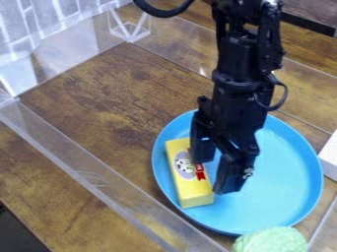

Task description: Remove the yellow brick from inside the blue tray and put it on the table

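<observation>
We see the small yellow rectangular brick with a red-and-white label [187,171] lying flat inside the large round bright-blue plastic tray [287,202], at its left rim, not yet out on the dark brown wood-grain table [112,103]. The black robot gripper [218,171] points straight down over the tray, fingers spread wide, pinching nothing. Key relation: the brick sits just beside the gripper on its left in the picture, partly tucked under the near finger; whether that finger touches it we cannot tell. The brick's long axis runs from upper left to lower right, roughly along the tray rim. We judge the jaws need to straddle the brick's short width before closing, so a small shift left looks needed. A bumpy green round lump [273,241] lies outside the tray at the bottom edge, not involved.
</observation>
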Available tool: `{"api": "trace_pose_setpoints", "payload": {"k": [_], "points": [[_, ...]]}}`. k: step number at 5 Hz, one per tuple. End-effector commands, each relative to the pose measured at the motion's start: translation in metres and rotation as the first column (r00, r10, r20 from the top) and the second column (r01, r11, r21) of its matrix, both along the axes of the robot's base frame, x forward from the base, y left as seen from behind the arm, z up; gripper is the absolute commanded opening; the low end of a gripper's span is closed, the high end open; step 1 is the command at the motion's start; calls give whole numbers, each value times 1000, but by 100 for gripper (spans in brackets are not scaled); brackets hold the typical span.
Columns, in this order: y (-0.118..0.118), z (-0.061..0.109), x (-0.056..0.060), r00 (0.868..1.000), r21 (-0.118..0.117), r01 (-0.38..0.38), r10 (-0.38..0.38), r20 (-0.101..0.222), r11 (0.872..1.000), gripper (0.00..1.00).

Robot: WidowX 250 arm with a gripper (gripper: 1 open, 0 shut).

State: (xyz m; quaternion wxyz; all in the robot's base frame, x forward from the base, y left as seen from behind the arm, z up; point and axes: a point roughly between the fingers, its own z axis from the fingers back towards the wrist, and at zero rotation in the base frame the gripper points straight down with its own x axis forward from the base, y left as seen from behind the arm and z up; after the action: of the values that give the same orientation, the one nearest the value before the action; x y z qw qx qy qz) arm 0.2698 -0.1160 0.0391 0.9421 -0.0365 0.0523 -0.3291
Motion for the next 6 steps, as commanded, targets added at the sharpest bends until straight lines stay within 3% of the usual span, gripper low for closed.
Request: {"api": "trace_pose_setpoints", "payload": {"k": [1,6], "points": [[10,-15,-3,999,4,-10,10,-32,1000,100],[18,-50,-11,995,-3,-31,31,-100,1000,100]]}}
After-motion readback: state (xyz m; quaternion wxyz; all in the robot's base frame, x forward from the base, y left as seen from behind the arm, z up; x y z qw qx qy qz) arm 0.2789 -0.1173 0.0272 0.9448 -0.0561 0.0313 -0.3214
